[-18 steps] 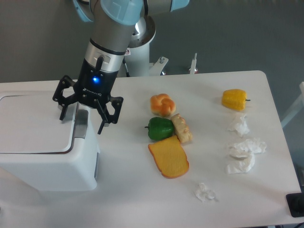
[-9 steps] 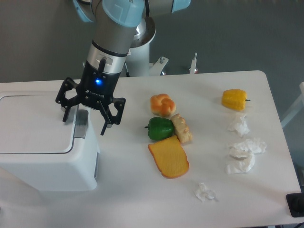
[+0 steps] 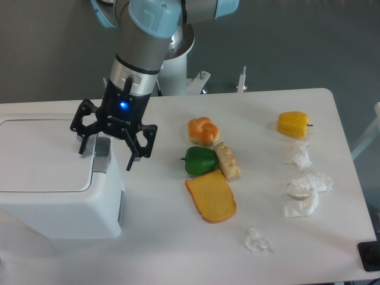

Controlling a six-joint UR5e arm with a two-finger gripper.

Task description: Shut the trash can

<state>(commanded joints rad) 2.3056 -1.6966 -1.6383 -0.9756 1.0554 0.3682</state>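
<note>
Gripper spread over trash can latch (lid seemingly down).

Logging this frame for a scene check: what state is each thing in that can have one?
trash can: lid down flat, looks closed
grey latch tab: lying along the lid's right edge, between the fingers
gripper: open, fingers spread on either side of the tab, holding nothing
green pepper: whole, lying on the table
yellow pepper: whole, on its side
tissues: crumpled
</note>
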